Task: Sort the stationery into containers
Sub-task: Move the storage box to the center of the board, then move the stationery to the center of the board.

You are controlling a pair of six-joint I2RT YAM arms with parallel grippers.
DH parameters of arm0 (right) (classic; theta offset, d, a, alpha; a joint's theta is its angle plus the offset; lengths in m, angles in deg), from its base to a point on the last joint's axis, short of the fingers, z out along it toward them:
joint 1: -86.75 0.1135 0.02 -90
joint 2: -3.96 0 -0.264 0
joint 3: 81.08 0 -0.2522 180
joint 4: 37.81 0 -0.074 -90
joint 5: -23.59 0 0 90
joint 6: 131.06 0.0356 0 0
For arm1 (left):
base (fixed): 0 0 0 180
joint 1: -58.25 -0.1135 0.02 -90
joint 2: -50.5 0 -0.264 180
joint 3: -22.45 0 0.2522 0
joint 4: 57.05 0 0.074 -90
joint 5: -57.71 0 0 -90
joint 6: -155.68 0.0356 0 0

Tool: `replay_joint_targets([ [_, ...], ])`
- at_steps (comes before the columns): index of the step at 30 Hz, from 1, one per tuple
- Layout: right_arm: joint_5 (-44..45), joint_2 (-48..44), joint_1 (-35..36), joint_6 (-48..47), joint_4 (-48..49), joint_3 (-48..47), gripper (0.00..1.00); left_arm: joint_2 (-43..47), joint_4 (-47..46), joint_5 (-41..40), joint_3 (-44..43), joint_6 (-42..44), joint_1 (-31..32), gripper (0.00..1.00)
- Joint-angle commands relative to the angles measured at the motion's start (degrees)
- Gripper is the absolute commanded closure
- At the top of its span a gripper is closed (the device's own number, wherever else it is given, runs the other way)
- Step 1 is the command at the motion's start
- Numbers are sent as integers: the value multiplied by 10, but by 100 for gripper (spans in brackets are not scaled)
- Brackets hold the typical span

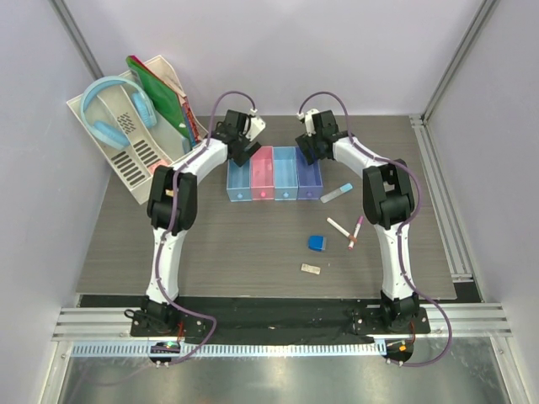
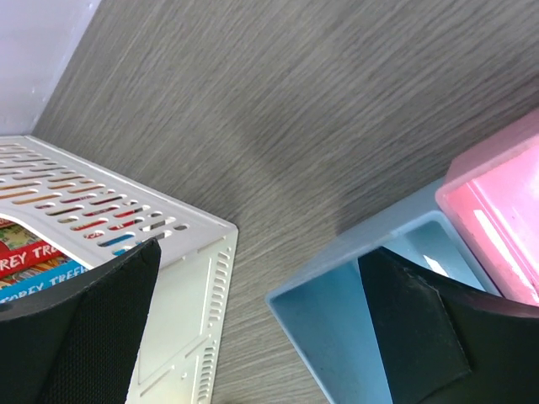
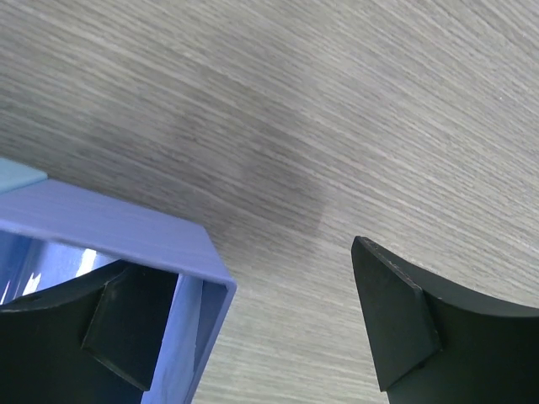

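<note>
**Both claws spread at the bins, nothing grabbed**

Left gripper and right gripper hover at the far corners of the bins, both wide open and empty. Stationery's loose on the table: tube beside the purple bin, pens, eraser and tan piece further toward the bases.

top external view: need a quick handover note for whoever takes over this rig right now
Left gripper: open, empty, over the far end of the leftmost light-blue bin.
Right gripper: open, empty, over the far end of the purple bin.
Loose on the table: tube, pen, second pen, blue eraser, tan flat piece.
Done: nothing visibly sorted into the bins.
Left: all five pieces.
</note>
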Motion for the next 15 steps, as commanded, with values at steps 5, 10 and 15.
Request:
replay_joint_targets([
  [5,-5,-119,0,16,-30,-17,12,115,21,20,25,-24,6,0],
  [10,-23,-198,2,22,-63,9,11,209,48,40,88,-39,11,0],
  [15,-108,-291,7,-18,-132,79,13,332,59,72,234,-51,11,0],
])
